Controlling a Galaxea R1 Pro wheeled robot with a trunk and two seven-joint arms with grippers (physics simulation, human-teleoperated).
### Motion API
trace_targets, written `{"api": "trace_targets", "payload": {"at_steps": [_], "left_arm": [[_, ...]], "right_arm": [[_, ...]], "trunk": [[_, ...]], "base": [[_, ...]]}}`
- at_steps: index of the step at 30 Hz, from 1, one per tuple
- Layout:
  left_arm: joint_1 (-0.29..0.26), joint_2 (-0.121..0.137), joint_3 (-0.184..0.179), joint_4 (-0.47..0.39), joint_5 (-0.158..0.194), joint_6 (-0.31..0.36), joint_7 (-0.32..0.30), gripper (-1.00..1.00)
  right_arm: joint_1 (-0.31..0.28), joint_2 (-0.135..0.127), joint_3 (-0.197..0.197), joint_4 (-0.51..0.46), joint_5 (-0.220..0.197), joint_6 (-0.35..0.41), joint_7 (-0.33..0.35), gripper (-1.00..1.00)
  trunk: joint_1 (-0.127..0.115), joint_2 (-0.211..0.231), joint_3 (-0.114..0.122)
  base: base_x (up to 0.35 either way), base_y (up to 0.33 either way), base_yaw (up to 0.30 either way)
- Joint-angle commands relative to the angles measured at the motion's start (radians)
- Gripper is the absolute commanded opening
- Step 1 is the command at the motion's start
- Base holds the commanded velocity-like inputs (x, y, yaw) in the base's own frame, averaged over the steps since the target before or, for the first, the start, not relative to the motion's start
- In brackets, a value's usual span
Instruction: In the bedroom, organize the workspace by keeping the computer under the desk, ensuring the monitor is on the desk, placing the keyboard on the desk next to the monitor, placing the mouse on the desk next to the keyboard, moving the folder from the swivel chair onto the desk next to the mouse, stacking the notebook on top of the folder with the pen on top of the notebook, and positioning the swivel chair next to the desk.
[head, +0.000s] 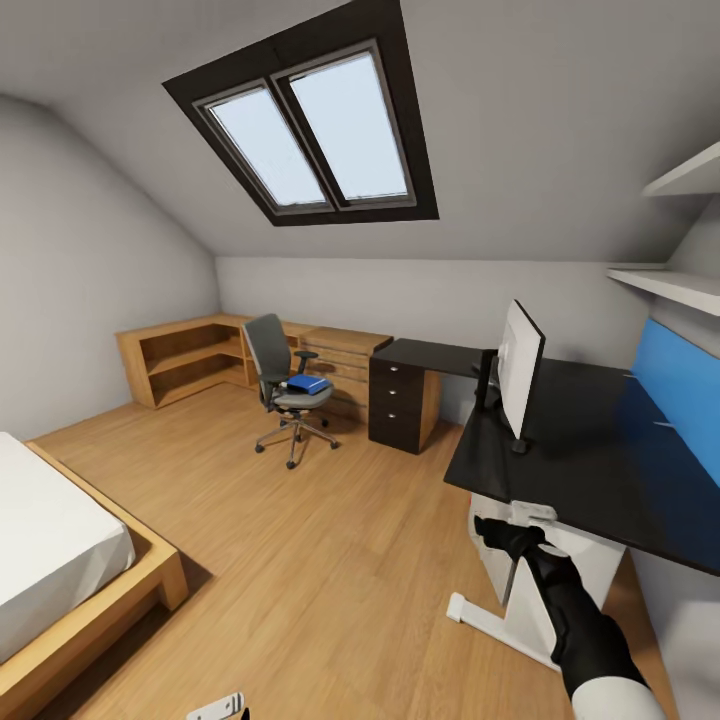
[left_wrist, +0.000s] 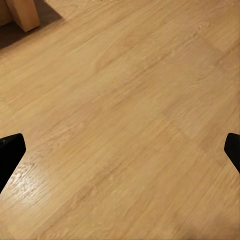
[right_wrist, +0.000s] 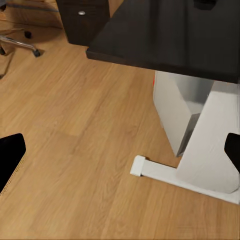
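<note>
Both pincers — left (left_wrist: 120, 150), right (right_wrist: 120, 150) — wide apart, empty.

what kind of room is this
Most likely an attic bedroom that doubles as a home office: a bed with a wooden frame stands on the wood floor, a skylight is set in the sloped ceiling, and a black desk carries a monitor, with a swivel chair nearby.

Place: attic bedroom with a work corner
Sleeping: bed (head: 60, 560), white mattress, wooden frame
Roof: sloped ceiling, skylight (head: 310, 130)
Work: black bench (head: 590, 450), monitor (head: 520, 370), swivel chair (head: 285, 385)
Storage: low wooden shelving (head: 185, 355)
Floor: wood planks (head: 320, 540)
</note>
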Motion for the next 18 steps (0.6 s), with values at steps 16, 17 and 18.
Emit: {"api": "trace_targets", "payload": {"at_steps": [16, 17, 18], "left_arm": [[-0.001, -0.002, 0.002, 0.0, -0.003, -0.003, 0.001, 1.0], [-0.001, -0.002, 0.002, 0.0, -0.003, -0.003, 0.001, 1.0], [-0.001, -0.003, 0.002, 0.0, -0.003, -0.003, 0.001, 1.0]], "right_arm": [[0.012, -0.001, 0.0, -0.124, 0.005, -0.057, -0.004, 1.0], [0.016, -0.001, -0.001, -0.122, 0.006, -0.081, -0.004, 1.0], [0.028, -0.003, -0.001, -0.115, 0.007, -0.144, -0.004, 1.0]], "trunk": [[0.0, -0.001, -0.001], [0.0, -0.001, -0.001], [0.0, -0.001, -0.001]], "base": [[0.0, 0.0, 0.0], [0.0, 0.0, 0.0], [0.0, 0.0, 0.0]]}}
